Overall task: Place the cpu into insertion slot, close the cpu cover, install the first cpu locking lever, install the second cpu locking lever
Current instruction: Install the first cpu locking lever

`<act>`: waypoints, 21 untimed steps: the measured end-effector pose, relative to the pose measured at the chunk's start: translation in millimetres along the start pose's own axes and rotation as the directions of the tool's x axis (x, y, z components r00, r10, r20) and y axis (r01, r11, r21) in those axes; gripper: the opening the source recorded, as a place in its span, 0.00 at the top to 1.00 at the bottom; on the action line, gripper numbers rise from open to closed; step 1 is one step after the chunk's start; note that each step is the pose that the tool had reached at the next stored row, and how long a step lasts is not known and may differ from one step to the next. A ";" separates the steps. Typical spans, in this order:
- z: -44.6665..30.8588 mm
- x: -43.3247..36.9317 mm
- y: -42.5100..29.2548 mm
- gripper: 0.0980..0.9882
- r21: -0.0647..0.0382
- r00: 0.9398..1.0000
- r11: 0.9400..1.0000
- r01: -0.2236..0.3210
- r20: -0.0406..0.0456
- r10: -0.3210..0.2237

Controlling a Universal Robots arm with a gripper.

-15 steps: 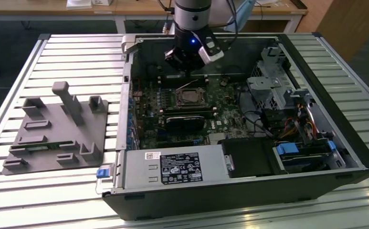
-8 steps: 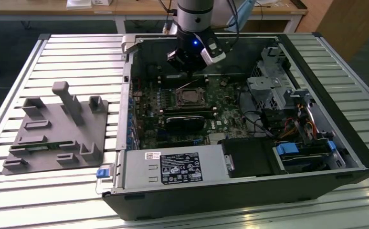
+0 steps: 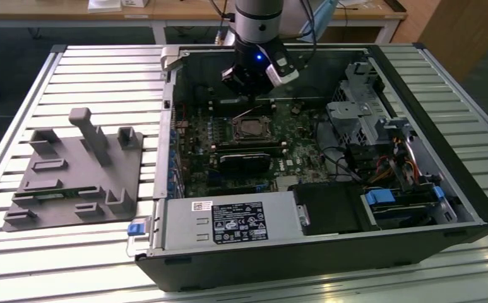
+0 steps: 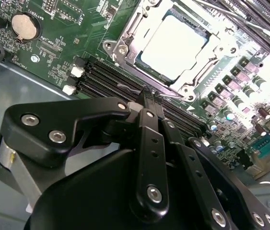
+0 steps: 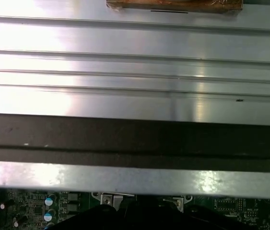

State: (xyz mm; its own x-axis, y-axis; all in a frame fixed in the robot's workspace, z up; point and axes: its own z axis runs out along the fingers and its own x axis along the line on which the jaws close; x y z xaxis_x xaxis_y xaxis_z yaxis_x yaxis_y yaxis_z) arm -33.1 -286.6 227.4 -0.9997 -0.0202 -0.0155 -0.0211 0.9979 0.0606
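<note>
In the second wrist view the cpu (image 4: 173,45) lies flat in the insertion slot (image 4: 125,48), its pale grey top showing through the window of the cpu cover (image 4: 206,52), which lies down over it. My gripper (image 4: 149,93) hovers just beside the socket's edge with its black fingers (image 4: 151,139) pressed together. Its tips sit at a thin wire locking lever (image 4: 127,88) that runs along that edge. Another lever (image 4: 233,17) runs along the far side of the socket. In the exterior view the gripper (image 3: 252,95) hangs over the board just behind the socket (image 3: 250,129).
The open computer case (image 3: 446,208) lies on a slatted metal table (image 3: 100,69). A black card (image 3: 245,161), a power supply (image 3: 226,224) and drive cages (image 3: 370,120) surround the socket. A grey parts fixture (image 3: 71,173) rests at the exterior view's left. Memory slots (image 4: 101,81) lie under the fingertips.
</note>
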 end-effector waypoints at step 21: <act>9.1 -10.9 -0.3 0.99 0.000 1.000 1.000 0.000 0.000 0.000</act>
State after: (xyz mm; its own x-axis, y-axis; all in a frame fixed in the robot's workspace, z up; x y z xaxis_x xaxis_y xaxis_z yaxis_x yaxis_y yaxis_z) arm -22.0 -286.1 218.5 -0.9997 -0.0201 -0.0155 -0.0210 0.9979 0.0605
